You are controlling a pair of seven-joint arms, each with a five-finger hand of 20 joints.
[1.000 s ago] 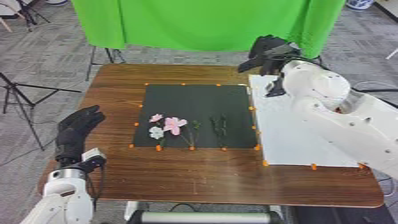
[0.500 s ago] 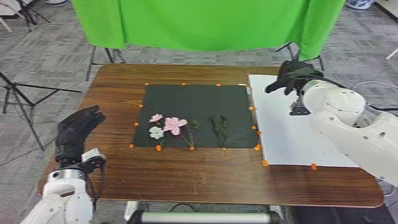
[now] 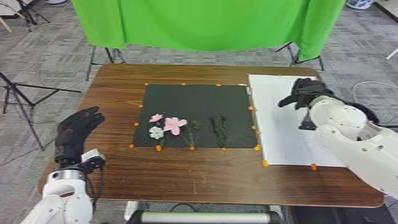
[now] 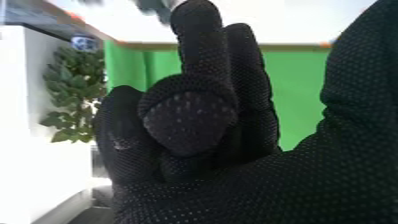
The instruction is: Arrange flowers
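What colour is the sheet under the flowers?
The sheet under the flowers is a very dark grey-green, best seen in the head view.

- No text, label, brand, number or sign can be read in either view.
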